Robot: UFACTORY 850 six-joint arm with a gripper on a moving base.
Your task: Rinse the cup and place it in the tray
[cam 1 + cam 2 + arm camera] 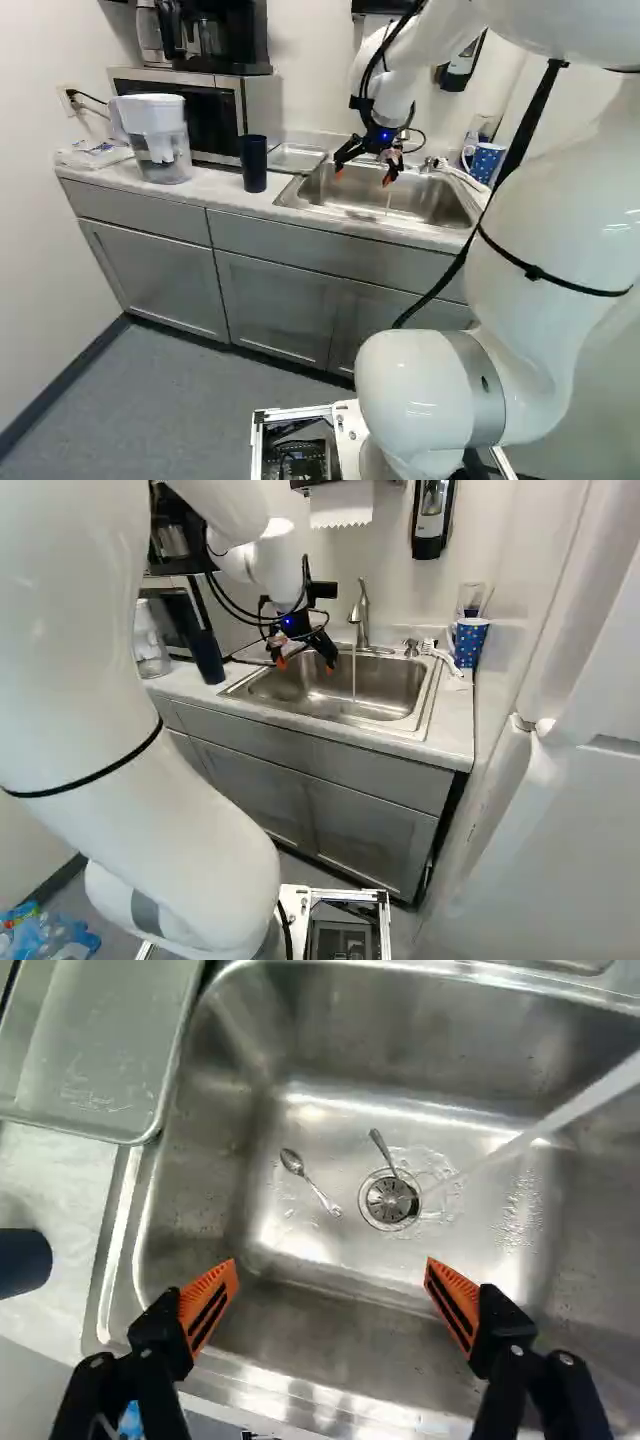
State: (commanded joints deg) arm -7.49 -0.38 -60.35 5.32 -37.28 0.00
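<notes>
Plainly, the gripper (362,176) hung over the sink (300,1050), fingers wide apart. Below lay one spoon (322,1198) near the drain (391,1200) and one piece of cutlery (382,1148) reaching it. On the counter (60,1180), near one metal tray (110,1040), one dark blue cup (253,165) stood upright, long axis vertical, tall, plain and slightly tapered.

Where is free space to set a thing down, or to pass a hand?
The tray beside the sink looks bare. In the sink, the floor between the spoon and the front wall is free. Crowded: around the drain, with the spoon, a handle and the water stream.
</notes>
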